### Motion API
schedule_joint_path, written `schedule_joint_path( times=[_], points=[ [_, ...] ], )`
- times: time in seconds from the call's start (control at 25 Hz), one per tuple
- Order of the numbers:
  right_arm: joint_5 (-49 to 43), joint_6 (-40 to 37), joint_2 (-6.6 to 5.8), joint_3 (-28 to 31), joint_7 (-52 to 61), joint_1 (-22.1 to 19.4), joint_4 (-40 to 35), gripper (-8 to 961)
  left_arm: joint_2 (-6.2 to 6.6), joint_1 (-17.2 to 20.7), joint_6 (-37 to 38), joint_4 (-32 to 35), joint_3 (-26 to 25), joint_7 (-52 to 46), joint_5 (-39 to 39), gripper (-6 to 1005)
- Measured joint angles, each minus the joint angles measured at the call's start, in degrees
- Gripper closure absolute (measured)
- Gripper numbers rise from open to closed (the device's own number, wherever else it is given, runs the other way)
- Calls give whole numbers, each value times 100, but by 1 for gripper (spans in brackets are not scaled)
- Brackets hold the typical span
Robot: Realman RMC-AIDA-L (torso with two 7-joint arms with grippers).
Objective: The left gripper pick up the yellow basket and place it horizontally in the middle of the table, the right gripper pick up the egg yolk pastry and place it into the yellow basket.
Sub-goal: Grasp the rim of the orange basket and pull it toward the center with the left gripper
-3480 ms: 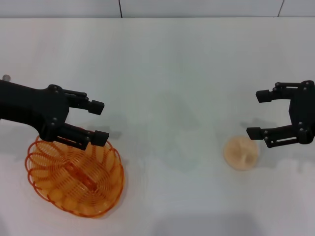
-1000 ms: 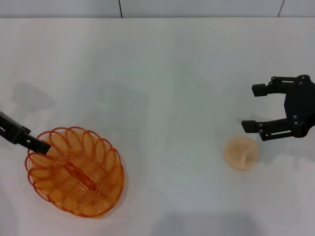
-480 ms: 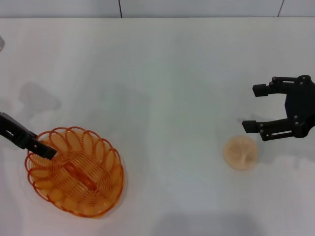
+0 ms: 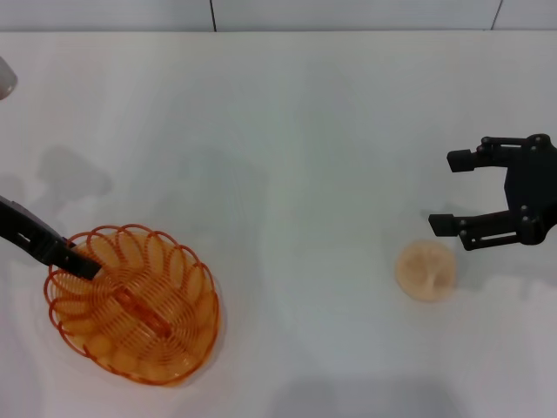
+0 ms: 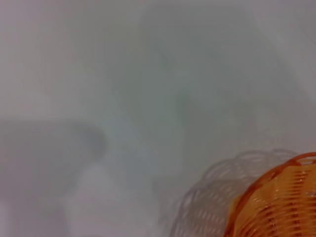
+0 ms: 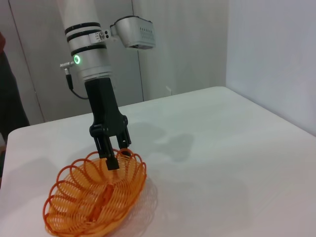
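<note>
Basket rim is what I'm watching on the far left: the left gripper [image 6: 111,157] comes down steeply from above, white segment with the green ring light up top, and its fingers [image 6: 112,163] sit right at the scalloped edge of the yellow basket [image 4: 132,303], on the side farthest from my head camera's lower edge. From the right wrist view the two fingers look still well apart, just starting to close, with the wire loops around them, but I cannot tell whether they are truly astride a loop or only dipped inside the rim. The basket spreads away from those fingers toward the near side and middle of the table [image 4: 287,131], its long axis running diagonally, so I judge it needs a turn as well as a carry to lie horizontally in the middle. It rests flat on the table for now.

Moving right, the middle of the table is where the basket should go. Farther right, the egg yolk pastry [image 4: 426,271] sits alone, well apart from the basket. The right gripper [image 4: 457,193] hovers with its fingers spread wide, pointing toward the middle; the pastry lies just beside and below the lower finger, not between them. That arm is plainly the nearer one to the pastry.
</note>
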Motion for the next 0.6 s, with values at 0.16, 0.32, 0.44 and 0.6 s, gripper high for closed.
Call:
schedule_joint_path(
  times=[0.16,0.32,0.44,0.6],
  points=[
    [21,-21,0,15,-1,-19,-1,83,-7,0,-8,-5,6,-4,-20,456],
    [23,-32,0,17,-1,-22,-4,83,-36,14,-38,-5,9,0,-23,626],
    [24,-39,0,17,-3,-21,-11,83,-68,21,-60,-6,21,18,-18,670],
    [24,-42,0,16,-1,-20,-24,84,-68,40,-87,-5,17,26,-16,671]
  ],
)
